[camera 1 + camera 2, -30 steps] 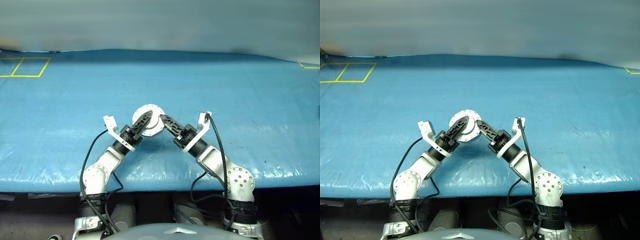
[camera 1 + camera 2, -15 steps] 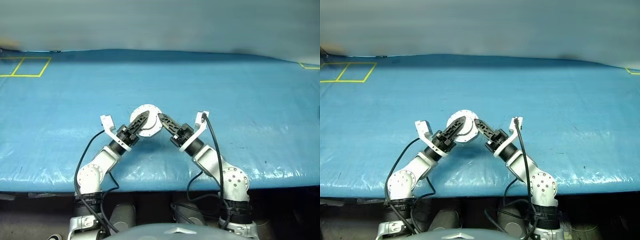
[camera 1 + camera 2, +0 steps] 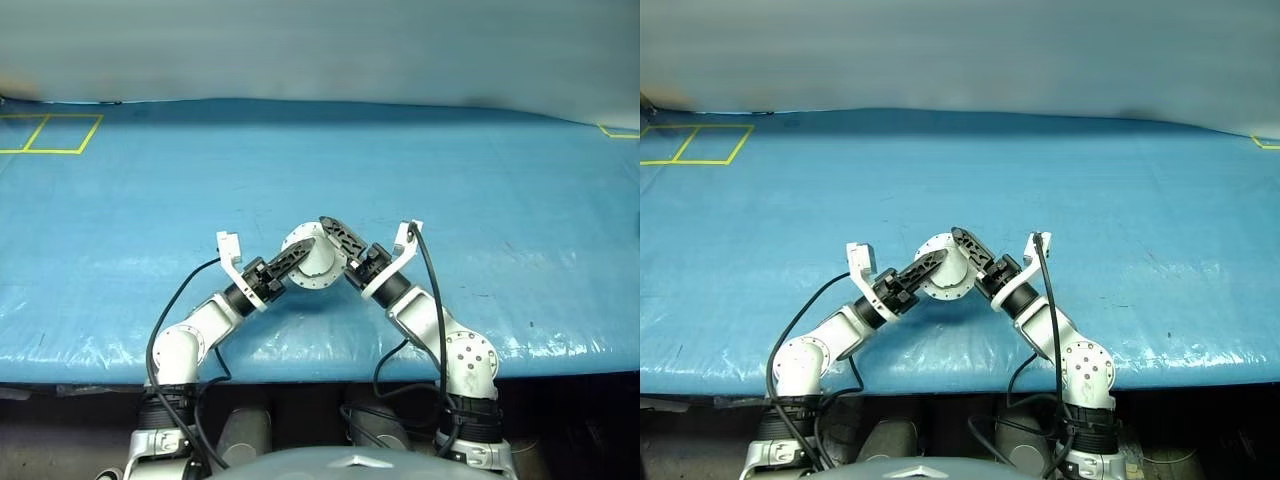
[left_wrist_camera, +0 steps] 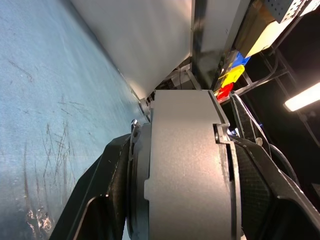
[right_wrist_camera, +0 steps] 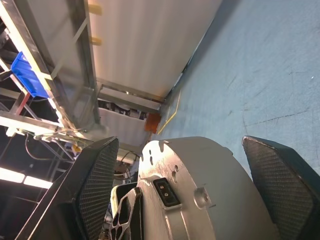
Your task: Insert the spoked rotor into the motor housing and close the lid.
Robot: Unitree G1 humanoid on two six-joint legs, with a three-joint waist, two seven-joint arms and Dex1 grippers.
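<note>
The motor housing [image 3: 312, 264], a round silver metal can, hangs just above the blue table in front of me, tilted on edge. My left gripper [image 3: 300, 258] is shut on it: in the left wrist view one black finger [image 4: 107, 195] presses each flat side of the housing [image 4: 185, 190]. My right gripper [image 3: 332, 246] is open beside the can. In the right wrist view its fingers [image 5: 95, 185] stand wide apart around the housing [image 5: 195, 190], clear of it. The spoked rotor and the lid are out of view.
A blue sheet covers the table [image 3: 450, 190], and its front edge [image 3: 300, 368] runs just below my elbows. Yellow tape squares [image 3: 50, 135] mark the far left corner, and a yellow corner mark [image 3: 615, 130] the far right. Black cables hang from both wrists.
My right gripper's fingers have spread apart and let go of the housing. The housing stays in the left gripper, now a little lower and further right.
</note>
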